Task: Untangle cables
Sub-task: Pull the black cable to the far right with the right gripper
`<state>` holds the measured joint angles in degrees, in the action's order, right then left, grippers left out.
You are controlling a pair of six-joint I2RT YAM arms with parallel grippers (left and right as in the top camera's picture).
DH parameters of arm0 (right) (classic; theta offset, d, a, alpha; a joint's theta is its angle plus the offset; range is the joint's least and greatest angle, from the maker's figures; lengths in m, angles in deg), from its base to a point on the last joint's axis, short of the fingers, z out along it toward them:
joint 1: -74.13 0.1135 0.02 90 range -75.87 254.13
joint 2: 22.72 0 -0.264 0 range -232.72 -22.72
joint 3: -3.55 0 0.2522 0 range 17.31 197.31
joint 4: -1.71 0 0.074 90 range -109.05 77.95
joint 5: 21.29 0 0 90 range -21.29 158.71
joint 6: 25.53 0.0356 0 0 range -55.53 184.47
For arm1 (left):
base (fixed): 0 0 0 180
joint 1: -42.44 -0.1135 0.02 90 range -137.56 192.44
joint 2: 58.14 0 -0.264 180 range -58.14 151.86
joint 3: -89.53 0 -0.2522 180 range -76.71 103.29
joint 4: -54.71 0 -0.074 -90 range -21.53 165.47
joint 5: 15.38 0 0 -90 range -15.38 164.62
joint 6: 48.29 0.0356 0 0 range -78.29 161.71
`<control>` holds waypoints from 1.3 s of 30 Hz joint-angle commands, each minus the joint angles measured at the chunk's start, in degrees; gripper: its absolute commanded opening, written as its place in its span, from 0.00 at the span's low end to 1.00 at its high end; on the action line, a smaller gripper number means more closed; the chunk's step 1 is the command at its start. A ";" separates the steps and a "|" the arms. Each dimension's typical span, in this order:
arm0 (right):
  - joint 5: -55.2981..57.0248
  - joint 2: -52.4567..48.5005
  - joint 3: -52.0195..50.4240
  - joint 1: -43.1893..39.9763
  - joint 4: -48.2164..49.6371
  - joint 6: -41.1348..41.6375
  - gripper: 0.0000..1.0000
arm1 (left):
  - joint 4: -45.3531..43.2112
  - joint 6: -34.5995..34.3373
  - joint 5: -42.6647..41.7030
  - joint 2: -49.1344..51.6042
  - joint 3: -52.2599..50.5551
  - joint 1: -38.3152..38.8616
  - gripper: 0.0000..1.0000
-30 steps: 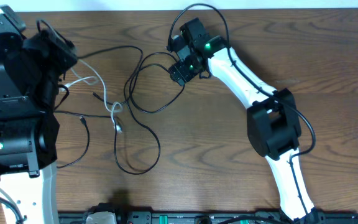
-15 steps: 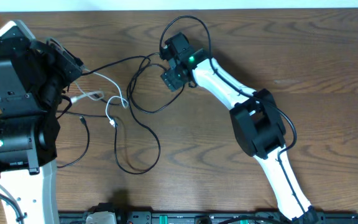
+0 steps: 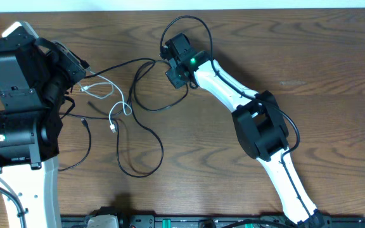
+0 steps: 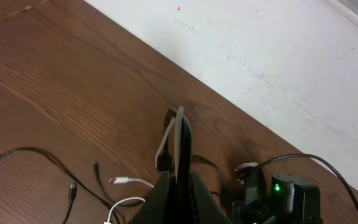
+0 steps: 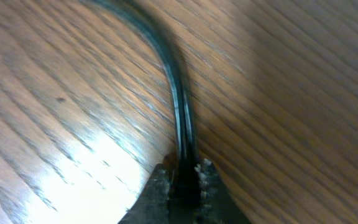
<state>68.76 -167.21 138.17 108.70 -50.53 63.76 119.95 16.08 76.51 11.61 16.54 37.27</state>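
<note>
Right gripper (image 5: 185,168) clamped on a black cable (image 5: 178,93); left gripper (image 4: 180,118) pressed together, its hold unclear; cables (image 3: 135,126) lie looped on the table (image 3: 309,63) between them; a hard pull could cinch loops tighter.

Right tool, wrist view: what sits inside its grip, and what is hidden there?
A black cable is pinched in the shut right tool, curving away over the wooden table. The stretch inside the grip is covered, and the cable's far end runs out of frame.

Brown wood-grain table (image 3: 334,76), black cables (image 3: 161,149), white cable (image 3: 112,120).
</note>
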 commanded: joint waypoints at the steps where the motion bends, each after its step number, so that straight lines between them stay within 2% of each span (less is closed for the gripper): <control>1: 5.86 -2.27 0.68 -2.49 -4.48 4.81 0.01 | 0.11 0.52 0.72 0.13 0.83 -0.28 0.07; 4: 6.71 -0.48 2.10 -6.19 -7.93 5.03 0.01 | 0.09 0.55 0.74 0.17 0.83 -0.28 0.07; 20: 10.58 8.33 6.56 -38.82 -20.26 4.98 0.01 | -0.57 0.52 0.74 0.24 0.83 -0.28 0.07; 29: 6.38 9.18 8.20 -57.96 -25.46 6.01 0.01 | -0.57 0.52 0.72 0.31 0.83 -0.28 0.07; 34: 6.51 9.18 10.25 -62.45 -25.64 4.48 0.01 | -0.57 0.50 0.70 0.87 0.83 -0.28 0.08; 39: 12.59 9.18 17.00 -64.50 -26.12 5.95 0.01 | -0.57 0.28 0.09 1.77 0.83 -0.28 0.08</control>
<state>77.68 -159.60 149.82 44.31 -76.48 68.64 119.49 16.08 76.49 12.71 16.54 37.27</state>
